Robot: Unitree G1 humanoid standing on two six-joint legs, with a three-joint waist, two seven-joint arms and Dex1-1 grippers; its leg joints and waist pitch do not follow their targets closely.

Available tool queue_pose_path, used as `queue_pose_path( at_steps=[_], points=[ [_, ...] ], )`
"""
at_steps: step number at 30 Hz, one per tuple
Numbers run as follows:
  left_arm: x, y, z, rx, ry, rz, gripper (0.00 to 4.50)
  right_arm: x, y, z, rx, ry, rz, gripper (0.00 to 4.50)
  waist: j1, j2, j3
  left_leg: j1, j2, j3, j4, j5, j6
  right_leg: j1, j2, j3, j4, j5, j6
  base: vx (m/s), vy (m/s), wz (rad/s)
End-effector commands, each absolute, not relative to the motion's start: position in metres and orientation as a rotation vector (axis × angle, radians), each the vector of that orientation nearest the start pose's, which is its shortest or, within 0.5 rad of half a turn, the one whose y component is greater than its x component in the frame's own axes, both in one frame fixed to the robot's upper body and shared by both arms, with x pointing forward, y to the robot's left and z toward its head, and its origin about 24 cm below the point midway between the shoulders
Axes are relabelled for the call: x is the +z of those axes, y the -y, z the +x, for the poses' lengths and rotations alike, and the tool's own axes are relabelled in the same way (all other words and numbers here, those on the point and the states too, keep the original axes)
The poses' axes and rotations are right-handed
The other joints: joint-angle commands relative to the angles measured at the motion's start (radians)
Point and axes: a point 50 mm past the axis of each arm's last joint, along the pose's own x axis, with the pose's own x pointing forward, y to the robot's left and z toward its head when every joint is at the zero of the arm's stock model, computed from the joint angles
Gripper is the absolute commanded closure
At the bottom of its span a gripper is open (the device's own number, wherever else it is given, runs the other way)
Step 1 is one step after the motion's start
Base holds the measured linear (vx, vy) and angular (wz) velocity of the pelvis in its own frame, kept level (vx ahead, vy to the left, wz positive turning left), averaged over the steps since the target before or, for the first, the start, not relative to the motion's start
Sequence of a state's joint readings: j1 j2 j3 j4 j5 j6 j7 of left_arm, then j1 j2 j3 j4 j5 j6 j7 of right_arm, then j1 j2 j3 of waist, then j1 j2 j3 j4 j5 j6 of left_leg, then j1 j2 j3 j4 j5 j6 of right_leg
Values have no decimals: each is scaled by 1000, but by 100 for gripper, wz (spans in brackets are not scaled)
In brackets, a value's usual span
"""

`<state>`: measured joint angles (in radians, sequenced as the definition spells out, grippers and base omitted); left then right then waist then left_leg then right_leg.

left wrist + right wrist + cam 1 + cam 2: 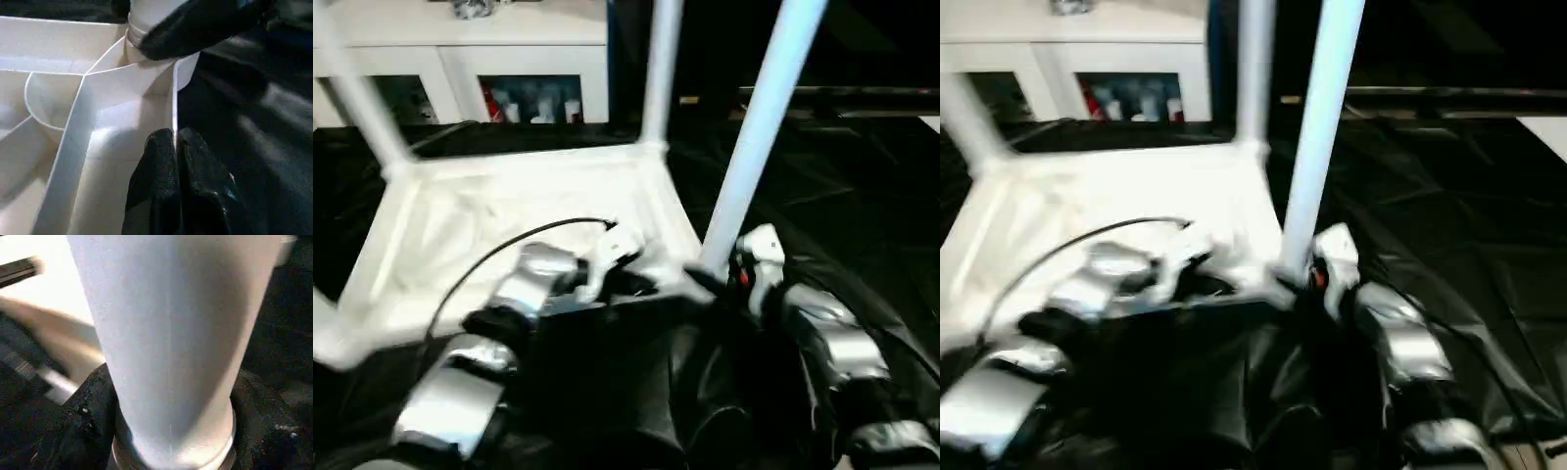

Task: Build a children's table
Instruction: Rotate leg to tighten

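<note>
White plastic tabletop [509, 225] is seen upside down on the black-draped surface [862, 206], ribs up. Its near edge is pinched by the left gripper [173, 147], jaws clenched on the rim. The near-corner leg [759, 127], standing upright in its socket, is clasped at the base by the right gripper [171, 431].

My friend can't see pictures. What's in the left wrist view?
The left gripper pinches the thin edge wall of the upside-down white tabletop, whose ribs show. Past it, the right gripper's black finger presses a white leg standing in the corner socket.
</note>
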<state>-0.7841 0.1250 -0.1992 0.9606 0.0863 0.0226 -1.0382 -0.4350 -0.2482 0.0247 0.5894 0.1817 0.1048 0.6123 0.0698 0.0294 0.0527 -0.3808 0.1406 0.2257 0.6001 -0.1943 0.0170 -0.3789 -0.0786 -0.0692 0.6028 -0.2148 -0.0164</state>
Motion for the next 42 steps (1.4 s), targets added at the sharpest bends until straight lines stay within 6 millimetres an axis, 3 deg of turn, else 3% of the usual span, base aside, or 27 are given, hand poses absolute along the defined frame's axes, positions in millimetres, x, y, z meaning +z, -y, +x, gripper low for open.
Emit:
queue_pose_path(
  at_steps=[1, 2, 3, 4, 6, 9, 10, 11, 16, 18, 21, 24, 28, 29, 32, 37, 42],
  points=[
    [54, -41, 343, -1225, -337, 210, 450, -5, 159, 318, 405, -447, 22, 181, -12, -9, -46, 41, 111, -77, -92, -369, -57, 7, -117, 65, -104, -417, -187, 0, 0, 0],
    [54, -36, 343, -1212, -337, 203, 450, -5, 155, 320, 381, -447, 42, 181, -14, -11, -47, 43, 111, -76, -92, -371, -61, 7, -117, 64, -105, -405, -190, 0, 0, 0],
    [55, -33, 344, -1193, -329, 207, 450, -5, 150, 322, 373, -445, 52, 181, -16, -3, -48, 39, 110, -77, -93, -372, -61, 9, -117, 65, -103, -379, -196, 0, 0, 0],
    [56, -32, 345, -1180, -326, 205, 450, -4, 147, 323, 375, -444, 58, 181, -16, -6, -48, 40, 112, -77, -95, -372, -62, 10, -116, 64, -104, -363, -196, 0, 0, 0],
    [59, -26, 348, -1161, -312, 204, 450, -1, 131, 326, 403, -425, 60, 181, -17, -7, -50, 35, 109, -70, -96, -341, -42, 15, -114, 65, -100, -285, -204, 0, 0, 0],
    [60, -25, 348, -1166, -307, 210, 450, 2, 124, 326, 442, -396, 40, 181, -13, -9, -51, 30, 108, -69, -90, -303, -10, 21, -121, 67, -101, -276, -207, 0, 0, 0],
    [62, -27, 349, -1179, -299, 213, 450, 7, 120, 327, 494, -346, 32, 125, -12, -10, -51, 30, 108, -69, -90, -299, -5, 22, -121, 66, -101, -278, -206, 0, 0, 0],
    [63, -30, 348, -1208, -292, 218, 450, 12, 118, 326, 545, -310, 45, 125, -12, -14, -51, 28, 108, -68, -88, -292, 4, 22, -122, 66, -103, -287, -204, 0, 0, 0],
    [62, -35, 347, -1235, -293, 221, 450, 17, 120, 325, 592, -283, 46, 67, -9, -12, -54, 26, 110, -66, -88, -254, 30, 25, -117, 64, -95, -236, -218, 0, 0, 0],
    [60, -47, 344, -1308, -303, 228, 450, 26, 130, 317, 768, -247, 4, 67, -4, -14, -53, 25, 110, -64, -86, -247, 47, 27, -116, 64, -96, -234, -218, 0, 0, 0],
    [59, -54, 341, -1361, -315, 235, 450, 29, 137, 309, 877, -244, -25, 67, 7, -16, -57, 15, 113, -62, -82, -196, 80, 35, -115, 60, -85, -190, -225, 0, 0, 0],
    [58, -70, 334, -1482, -339, 245, 450, 36, 152, 296, 1048, -258, -57, 67, 19, -12, -59, 16, 118, -59, -78, -165, 105, 31, -114, 58, -77, -143, -243, 0, 0, 0],
    [58, -83, 329, -1563, -372, 236, 450, 41, 163, 287, 1152, -285, -91, 67, 29, -11, -62, 21, 121, -58, -77, -149, 108, 27, -113, 57, -69, -95, -265, 0, 0, 0],
    [58, -88, 328, -1581, -386, 238, 450, 42, 166, 285, 1176, -297, -103, 67, 31, -16, -64, 19, 121, -56, -75, -134, 111, 29, -112, 57, -64, -68, -267, 0, 0, 0],
    [58, -94, 326, -1606, -407, 241, 450, 43, 171, 283, 1211, -320, -118, 67, 34, -14, -61, 20, 120, -56, -77, -153, 103, 27, -115, 57, -68, -99, -269, 0, 0, 0],
    [58, -101, 325, -1619, -420, 238, 450, 43, 172, 281, 1251, -346, -123, 118, 36, -16, -59, 22, 120, -57, -79, -167, 76, 25, -115, 58, -73, -153, -255, 0, 0, 0],
    [59, -100, 325, -1621, -416, 235, 450, 44, 171, 280, 1260, -347, -115, 157, 39, -17, -63, 21, 119, -56, -75, -135, 84, 28, -115, 57, -66, -105, -261, 0, 0, 0]
  ],
)
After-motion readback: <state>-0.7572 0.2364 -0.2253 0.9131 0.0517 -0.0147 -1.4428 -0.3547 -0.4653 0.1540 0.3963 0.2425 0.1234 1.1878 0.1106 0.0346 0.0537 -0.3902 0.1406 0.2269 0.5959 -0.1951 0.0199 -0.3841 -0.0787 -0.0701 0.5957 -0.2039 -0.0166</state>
